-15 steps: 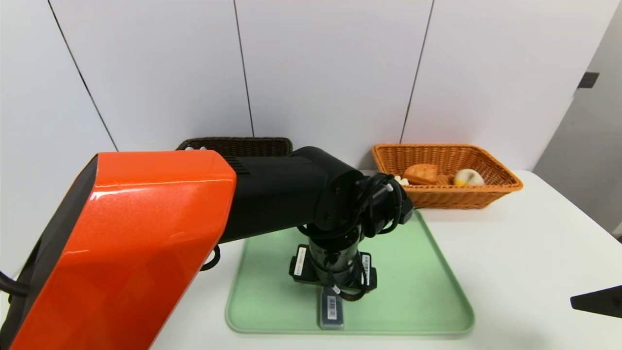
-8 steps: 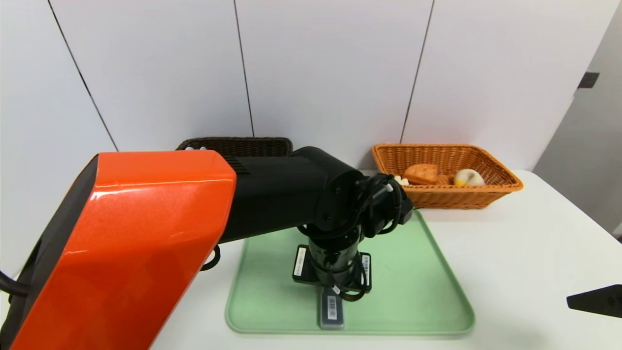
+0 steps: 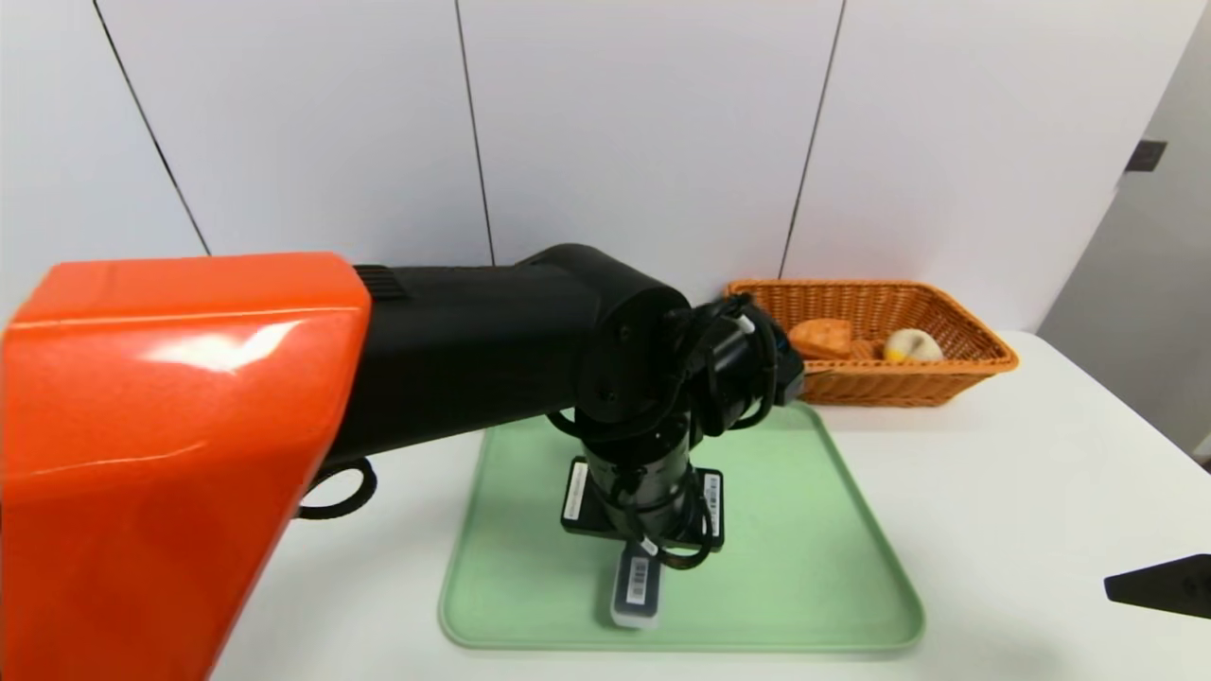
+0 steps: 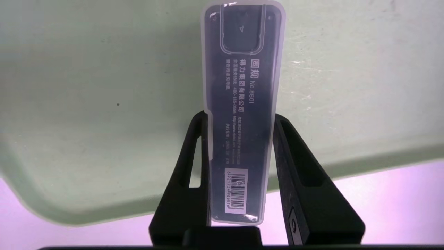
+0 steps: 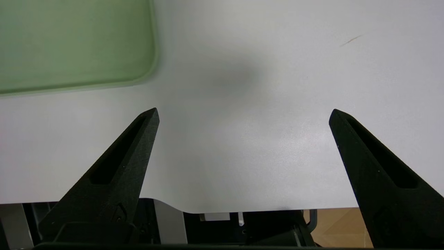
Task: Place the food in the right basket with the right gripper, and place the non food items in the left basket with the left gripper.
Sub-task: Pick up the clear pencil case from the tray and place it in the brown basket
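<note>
Place: you're at a lab-style test bench.
Evidence: plain white worktop [image 3: 1022, 492]; bare white wall panels [image 3: 643, 132] behind it.

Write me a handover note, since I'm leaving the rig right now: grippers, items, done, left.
Left gripper: shut on the grey case, above the green tray.
Right gripper: open, parked over the bare table.
Done: waffle slice and cream bun lie in the orange basket.
Left: carry the case to the dark brown basket, hidden behind the left arm at this moment.
</note>
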### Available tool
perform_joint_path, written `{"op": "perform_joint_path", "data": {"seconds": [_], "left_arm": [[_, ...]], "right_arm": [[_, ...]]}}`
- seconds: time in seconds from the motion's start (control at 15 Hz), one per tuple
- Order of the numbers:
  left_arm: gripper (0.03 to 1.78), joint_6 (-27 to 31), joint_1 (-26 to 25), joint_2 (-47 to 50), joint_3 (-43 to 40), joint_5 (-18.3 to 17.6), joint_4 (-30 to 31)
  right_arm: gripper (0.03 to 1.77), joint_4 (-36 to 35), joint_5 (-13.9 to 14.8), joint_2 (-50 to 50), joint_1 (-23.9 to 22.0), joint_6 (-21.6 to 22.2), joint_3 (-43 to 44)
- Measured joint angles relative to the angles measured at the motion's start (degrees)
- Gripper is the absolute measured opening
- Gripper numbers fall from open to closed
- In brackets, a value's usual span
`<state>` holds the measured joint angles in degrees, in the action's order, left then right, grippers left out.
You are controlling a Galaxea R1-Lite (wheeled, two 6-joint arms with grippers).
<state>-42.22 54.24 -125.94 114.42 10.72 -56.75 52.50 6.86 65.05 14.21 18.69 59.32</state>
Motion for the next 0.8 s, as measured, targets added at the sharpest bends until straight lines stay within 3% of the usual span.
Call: {"op": "perform_joint_path", "data": {"seconds": [0.27, 0.47, 0.8], "left_arm": [[0.55, 1.1, -0.8, 7.1, 0.0, 0.2, -0.1], [0.55, 6.7, -6.5, 14.4, 0.0, 1.4, 2.4], [0.55, 15.6, -19.6, 19.0, 0.0, 3.2, 17.6]], "right_arm": [[1.70, 0.0, 0.1, -0.1, -0.2, 0.2, 0.0], [1.70, 0.0, 0.3, 0.0, -0.2, 0.3, -0.9], [1.70, -0.3, 0.4, 0.8, -0.2, 0.0, -1.9]]}}
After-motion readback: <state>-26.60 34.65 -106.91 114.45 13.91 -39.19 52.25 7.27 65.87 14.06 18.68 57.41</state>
